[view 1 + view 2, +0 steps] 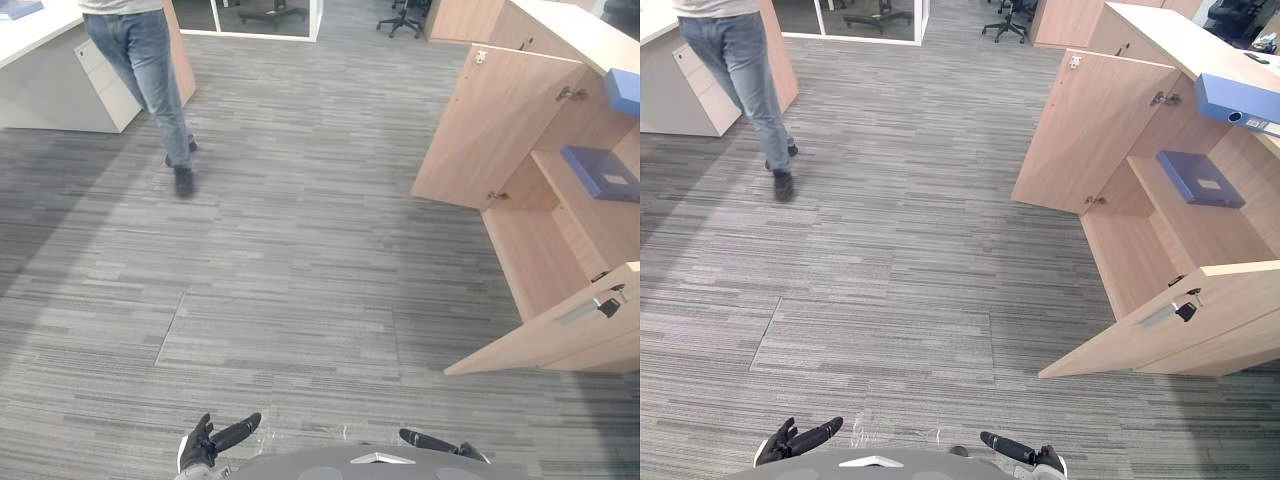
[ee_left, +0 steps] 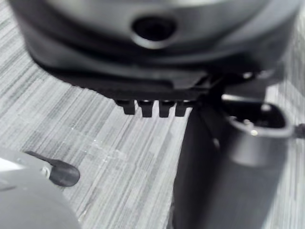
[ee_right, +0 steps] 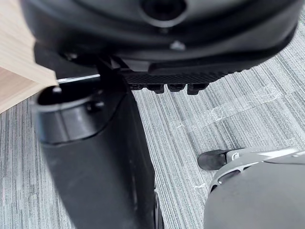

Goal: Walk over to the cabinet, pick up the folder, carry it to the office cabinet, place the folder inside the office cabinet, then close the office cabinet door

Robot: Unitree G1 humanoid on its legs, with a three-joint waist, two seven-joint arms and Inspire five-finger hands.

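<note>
The wooden office cabinet (image 1: 1160, 240) stands at the right with both doors swung open. A flat blue folder (image 1: 1200, 178) lies on its inner shelf. A thicker blue binder (image 1: 1238, 103) rests on the cabinet's top. My left hand (image 1: 215, 438) and right hand (image 1: 430, 441) hang low at the bottom edge of the eye views, over the carpet and well short of the cabinet. Both have straight fingers and hold nothing. The near door (image 1: 1180, 325) carries a metal handle (image 1: 1168, 313) and juts out towards me.
A person in jeans (image 1: 150, 80) walks on the grey carpet at the upper left, beside a white drawer unit (image 1: 90, 85). The far door (image 1: 1090, 130) sticks out into the floor. Office chairs (image 1: 1005, 22) stand at the back.
</note>
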